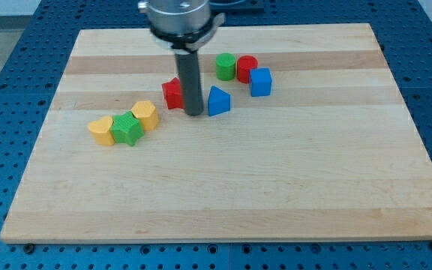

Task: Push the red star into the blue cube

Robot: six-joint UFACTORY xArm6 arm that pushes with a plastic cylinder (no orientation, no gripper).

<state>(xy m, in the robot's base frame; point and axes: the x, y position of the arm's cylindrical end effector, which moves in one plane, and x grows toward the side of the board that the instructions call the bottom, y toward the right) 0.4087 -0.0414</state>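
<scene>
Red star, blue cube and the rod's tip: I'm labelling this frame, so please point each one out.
red star (172,94), camera view, its visible left part beside the rod.
blue cube (261,82), camera view, its front face.
my tip (194,114), camera view, the rod's very end.

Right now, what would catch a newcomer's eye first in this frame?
The dark rod stands mid-board, my tip wedged between the red star block on the view's left and the blue triangular block on the right. The blue cube sits further right, beside a red cylinder.

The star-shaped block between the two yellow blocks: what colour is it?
Green star, seen in the camera view, at the view's left.
</scene>
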